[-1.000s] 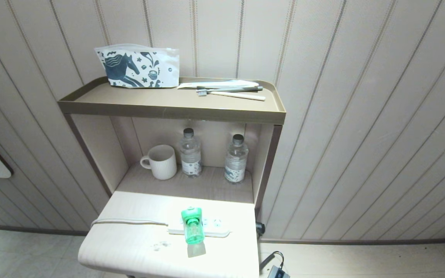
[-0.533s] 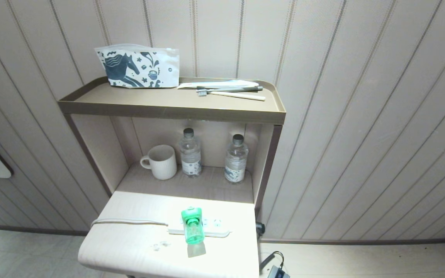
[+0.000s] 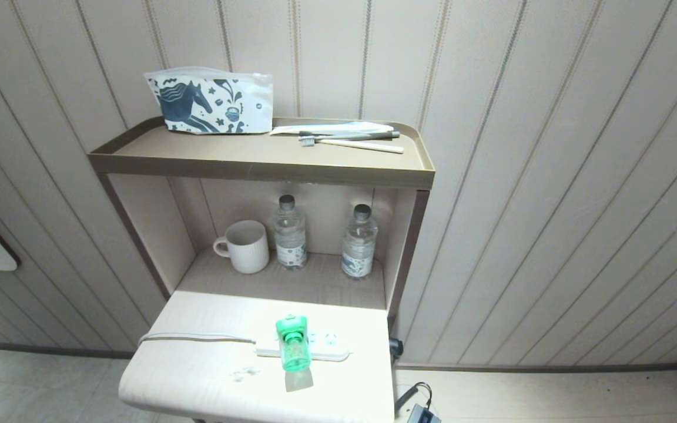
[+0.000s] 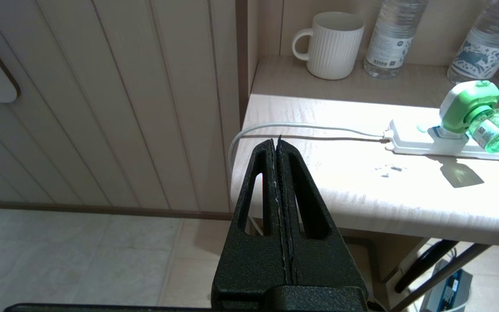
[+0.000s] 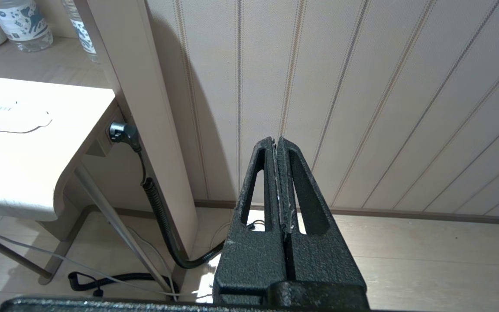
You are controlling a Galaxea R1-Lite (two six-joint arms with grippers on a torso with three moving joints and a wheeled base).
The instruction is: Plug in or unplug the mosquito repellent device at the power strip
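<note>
Open tabletop (image 3: 197,364) around plugged-in device (image 3: 293,346)

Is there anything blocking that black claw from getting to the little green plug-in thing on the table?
Nothing visible does. The left gripper, shut, hangs off the table's left edge, and the tabletop between it and the mosquito repellent device, plugged into the power strip, holds only the strip's white cord, lying flat.

I see the repellent (image 3: 293,346) low in the centre of my head view, plugged into the strip (image 3: 315,348): green-and-white head seated on a socket, translucent green bottle pointing toward me. The white strip lies flat, crosswise, its cord (image 3: 197,337) trailing left.
</note>
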